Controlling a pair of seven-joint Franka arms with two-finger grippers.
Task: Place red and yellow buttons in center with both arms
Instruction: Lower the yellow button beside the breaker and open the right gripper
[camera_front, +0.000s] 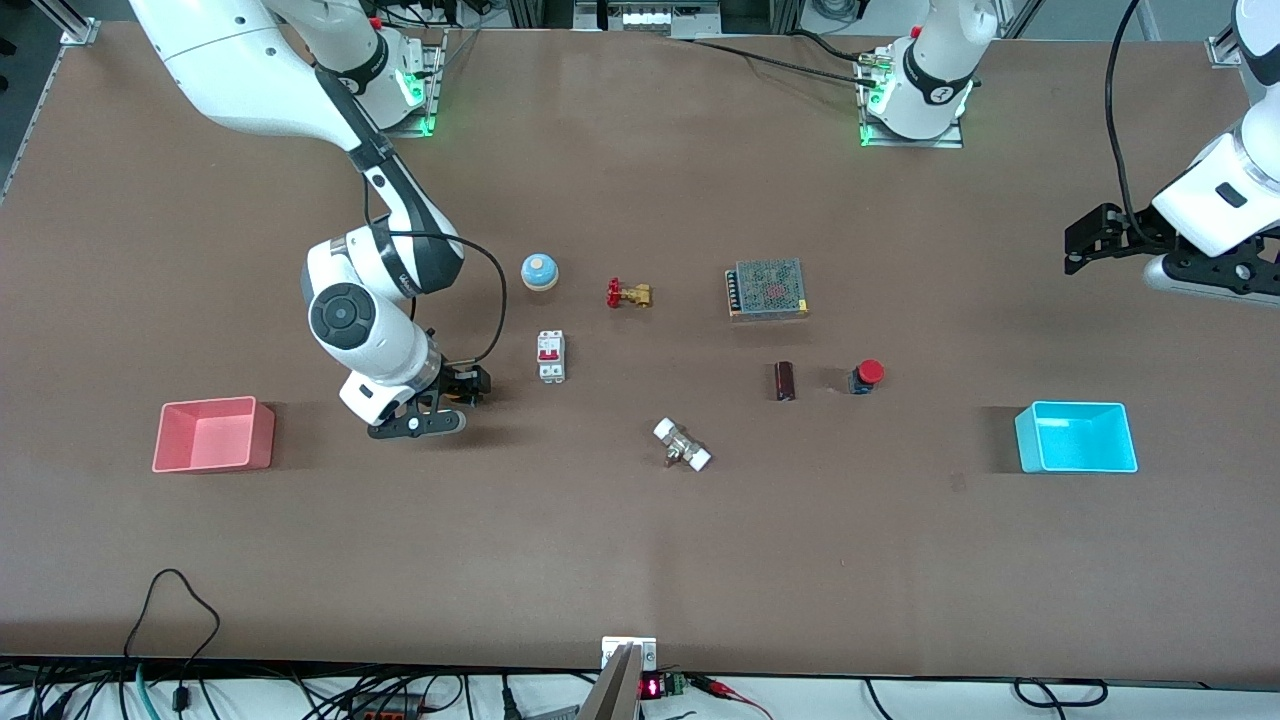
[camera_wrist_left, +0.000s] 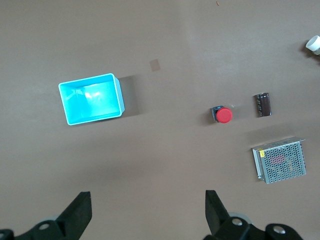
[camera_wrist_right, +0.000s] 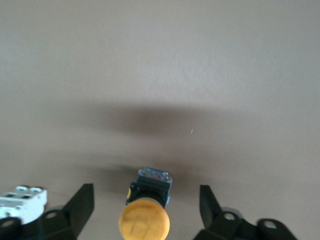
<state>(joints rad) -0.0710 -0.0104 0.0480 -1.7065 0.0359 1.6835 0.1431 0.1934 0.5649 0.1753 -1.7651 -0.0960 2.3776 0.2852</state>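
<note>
The red button (camera_front: 867, 376) stands on the brown surface (camera_front: 640, 540) right of centre frame, beside a dark cylindrical capacitor (camera_front: 785, 381) and below a mesh-cased power supply (camera_front: 767, 289). The yellow button (camera_wrist_right: 147, 211) lies between the wide-spread fingers of the right tool (camera_front: 462, 385), low over the surface near a white circuit breaker (camera_front: 551, 355). The left tool (camera_front: 1085, 238), fingers wide, hangs at the right edge above the cyan bin (camera_front: 1076, 437). No writing is legible.
</note>
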